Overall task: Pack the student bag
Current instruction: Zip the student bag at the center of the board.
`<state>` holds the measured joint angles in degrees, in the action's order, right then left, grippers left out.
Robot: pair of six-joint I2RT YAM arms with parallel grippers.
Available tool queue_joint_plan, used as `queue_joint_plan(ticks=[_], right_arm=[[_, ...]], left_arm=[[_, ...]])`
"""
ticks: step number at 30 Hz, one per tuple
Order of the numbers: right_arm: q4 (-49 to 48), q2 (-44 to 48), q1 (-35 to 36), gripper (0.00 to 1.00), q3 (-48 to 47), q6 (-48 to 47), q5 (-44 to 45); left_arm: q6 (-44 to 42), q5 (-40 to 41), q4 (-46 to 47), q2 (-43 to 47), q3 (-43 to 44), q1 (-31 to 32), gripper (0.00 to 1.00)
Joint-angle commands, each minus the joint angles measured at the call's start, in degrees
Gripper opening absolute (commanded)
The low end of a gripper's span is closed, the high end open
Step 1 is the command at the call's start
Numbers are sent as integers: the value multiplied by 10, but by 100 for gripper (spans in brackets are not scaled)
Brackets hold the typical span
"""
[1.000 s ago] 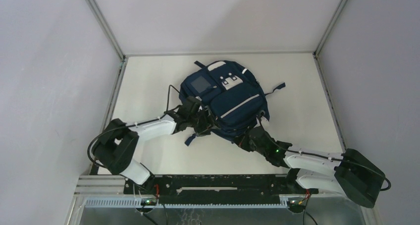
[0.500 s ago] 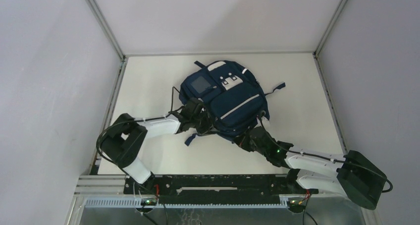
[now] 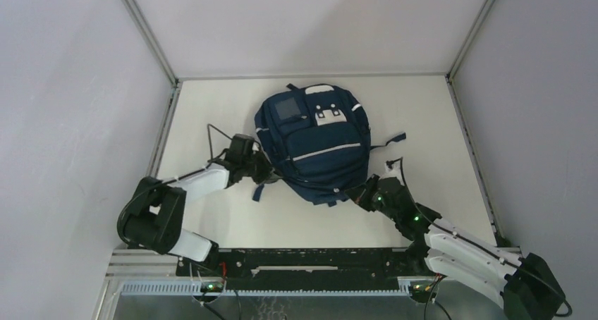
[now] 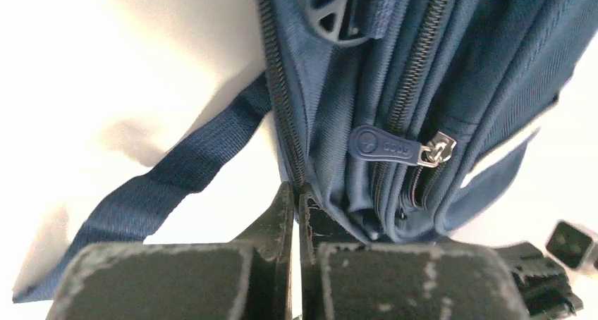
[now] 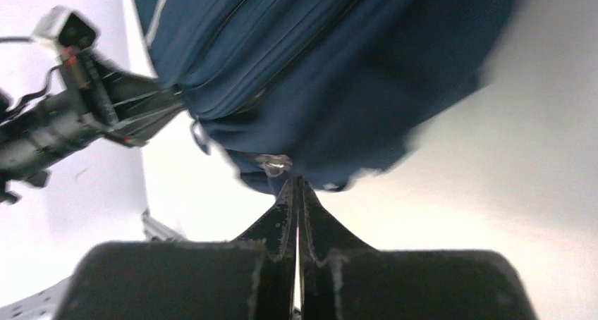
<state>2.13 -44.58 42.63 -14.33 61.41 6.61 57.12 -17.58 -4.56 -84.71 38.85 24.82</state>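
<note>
The student bag (image 3: 317, 147), navy blue with white patches and a small grey window, lies front-up in the middle of the table. My left gripper (image 3: 259, 173) is at the bag's lower left edge. In the left wrist view the left gripper (image 4: 295, 193) is shut, its tips pinching the zipper seam of the student bag (image 4: 423, 66), next to a blue zipper pull (image 4: 384, 145). My right gripper (image 3: 361, 193) is at the bag's lower right corner. There the right gripper (image 5: 297, 186) is shut on the bottom edge of the student bag (image 5: 317, 66), beside a metal pull (image 5: 275, 165).
The white table (image 3: 204, 115) is boxed in by grey walls on three sides. A dark strap (image 4: 162, 186) trails from the bag toward the left arm, and another strap (image 3: 395, 138) sticks out on the right. A black rail (image 3: 303, 260) runs along the near edge.
The left gripper has closed on the bag's edge and drawn back to the left. The bag has turned more upright. The right arm has stretched forward.
</note>
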Motion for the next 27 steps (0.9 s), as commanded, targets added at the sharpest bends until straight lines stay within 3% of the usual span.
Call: queue_joint_plan(ticks=[1, 10, 11, 12, 15, 18, 22, 27], right_arm=[[60, 29, -53, 0, 8, -48, -37], [1, -54, -52, 0, -46, -87, -87], [-3, -56, -35, 0, -55, -98, -83], [2, -58, -12, 1, -68, -108, -49], [26, -75, 66, 24, -115, -136, 24], [16, -110, 106, 35, -144, -145, 33], [33, -177, 173, 42, -196, -135, 95], [82, -272, 215, 48, -271, -109, 148]], left_arm=[[-68, 90, -43, 44, 0, -77, 0], [-126, 64, -105, 36, 100, -136, 0], [-134, 54, -117, 35, 110, -135, 3], [-141, 42, -124, 42, 114, -133, 14], [-157, 56, -151, 84, 109, -121, 52], [-180, 97, -201, 141, 109, -107, 71], [-176, 145, -248, 219, 95, -66, 73], [-88, 115, -212, 250, 38, 12, 72]])
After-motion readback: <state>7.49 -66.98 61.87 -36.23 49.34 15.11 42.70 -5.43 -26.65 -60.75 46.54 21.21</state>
